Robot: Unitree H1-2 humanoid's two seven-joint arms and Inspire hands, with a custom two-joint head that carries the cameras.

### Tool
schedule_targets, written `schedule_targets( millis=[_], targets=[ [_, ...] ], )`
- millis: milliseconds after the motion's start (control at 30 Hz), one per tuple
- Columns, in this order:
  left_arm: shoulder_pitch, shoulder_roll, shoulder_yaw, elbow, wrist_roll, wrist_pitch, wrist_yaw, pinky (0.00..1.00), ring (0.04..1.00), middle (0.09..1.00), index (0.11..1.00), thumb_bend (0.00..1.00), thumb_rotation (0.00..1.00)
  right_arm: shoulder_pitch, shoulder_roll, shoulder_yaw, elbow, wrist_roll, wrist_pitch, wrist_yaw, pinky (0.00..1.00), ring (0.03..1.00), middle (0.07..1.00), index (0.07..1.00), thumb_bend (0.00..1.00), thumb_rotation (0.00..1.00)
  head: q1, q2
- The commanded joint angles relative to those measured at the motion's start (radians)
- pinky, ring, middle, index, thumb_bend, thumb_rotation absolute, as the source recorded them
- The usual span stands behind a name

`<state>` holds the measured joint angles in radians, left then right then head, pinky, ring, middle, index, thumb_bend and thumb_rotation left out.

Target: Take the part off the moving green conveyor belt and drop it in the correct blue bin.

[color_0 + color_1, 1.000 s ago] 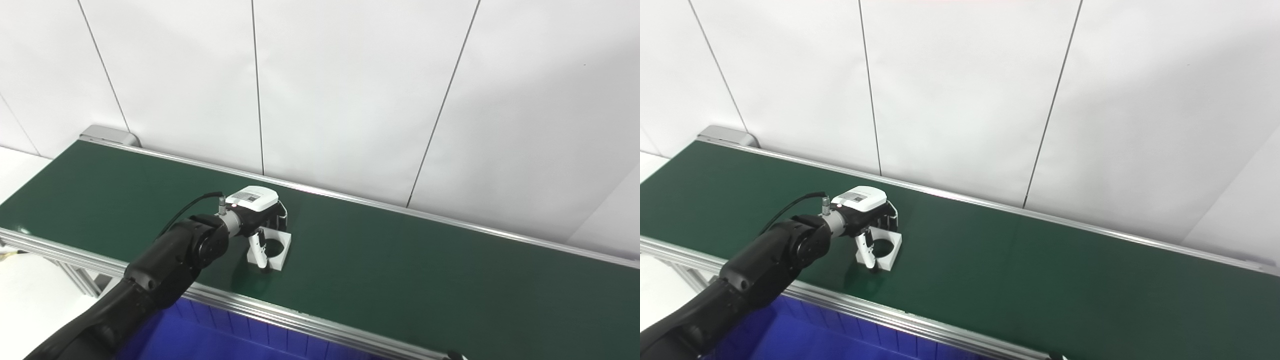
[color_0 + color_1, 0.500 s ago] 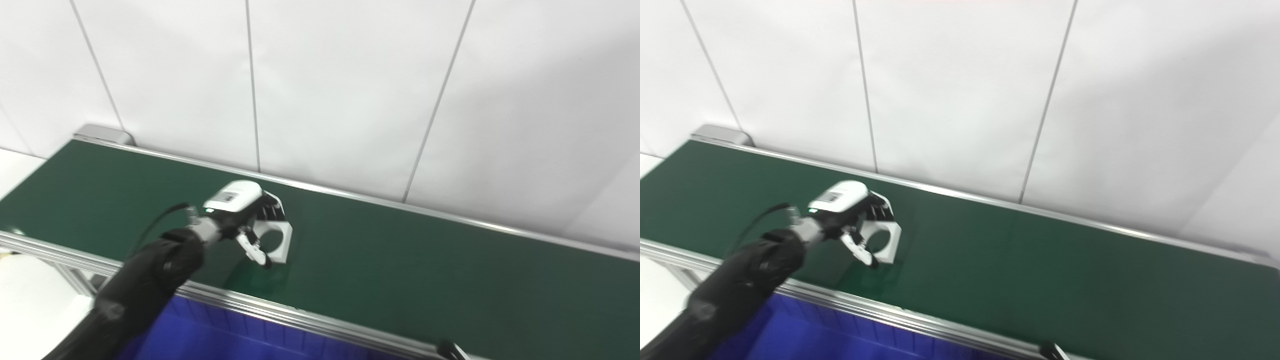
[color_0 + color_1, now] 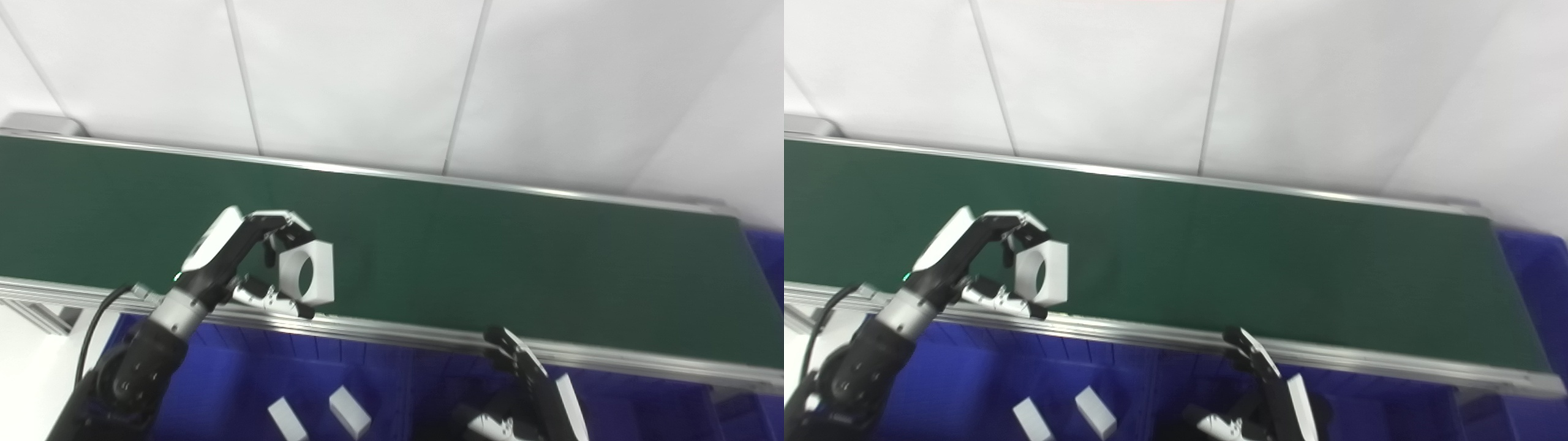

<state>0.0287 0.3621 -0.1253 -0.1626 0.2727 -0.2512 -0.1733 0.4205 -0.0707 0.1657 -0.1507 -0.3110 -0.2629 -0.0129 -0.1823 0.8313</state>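
Note:
My left hand (image 3: 245, 257) is shut on a white square part with a round hole (image 3: 306, 273) and holds it upright in the air above the near edge of the green conveyor belt (image 3: 490, 245). The part also shows in the right eye view (image 3: 1042, 273), pinched between the fingers above and the thumb below. My right hand (image 3: 527, 392) is low at the bottom, over the blue bins, with its fingers spread and empty.
Blue bins (image 3: 245, 380) run below the belt's near aluminium rail (image 3: 429, 337). Two white rectangular blocks (image 3: 349, 411) lie in one bin. Another blue bin (image 3: 762, 245) stands at the belt's right end. A white panelled wall rises behind.
My left hand has lifted the white part off the belt and drawn it towards the near rail. The camera has tilted down and right, so the bins and my right hand have come into view.

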Motion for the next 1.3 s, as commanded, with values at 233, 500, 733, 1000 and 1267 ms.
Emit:
schedule_targets(
  millis=[233,500,733,1000,1267],
  targets=[
    [0.070,0.021,-0.026,0.029,-0.072,-0.112,-0.052,0.35,0.428,0.492,0.500,0.50,0.00,0.005,0.050,-0.001,-0.068,-0.059,0.018,-0.025,0.71,0.762,0.825,0.856,0.74,0.46,-0.041,0.063],
    [0.102,0.033,-0.090,0.034,-0.040,-0.040,-0.137,0.39,0.442,0.509,0.473,0.50,0.00,0.011,0.064,-0.008,-0.098,-0.058,0.033,-0.019,0.70,0.755,0.818,0.845,0.74,0.44,-0.059,0.098],
    [0.110,0.038,-0.147,0.045,0.075,0.071,-0.191,0.40,0.440,0.505,0.481,0.50,0.00,0.017,0.060,-0.008,-0.120,-0.046,0.051,-0.011,0.71,0.759,0.820,0.845,0.73,0.41,-0.057,0.105],
    [0.084,0.060,-0.196,0.047,0.210,0.130,-0.218,0.76,0.765,0.766,0.722,0.69,0.17,0.018,0.060,-0.006,-0.120,-0.056,0.059,-0.014,0.71,0.758,0.819,0.845,0.74,0.42,-0.061,0.089],
    [0.126,-0.004,-0.114,0.064,0.011,0.087,-0.172,0.77,0.899,0.958,0.935,0.93,0.43,0.020,0.058,-0.005,-0.105,-0.063,0.048,-0.020,0.70,0.756,0.822,0.848,0.74,0.43,-0.074,0.060]
  ],
)
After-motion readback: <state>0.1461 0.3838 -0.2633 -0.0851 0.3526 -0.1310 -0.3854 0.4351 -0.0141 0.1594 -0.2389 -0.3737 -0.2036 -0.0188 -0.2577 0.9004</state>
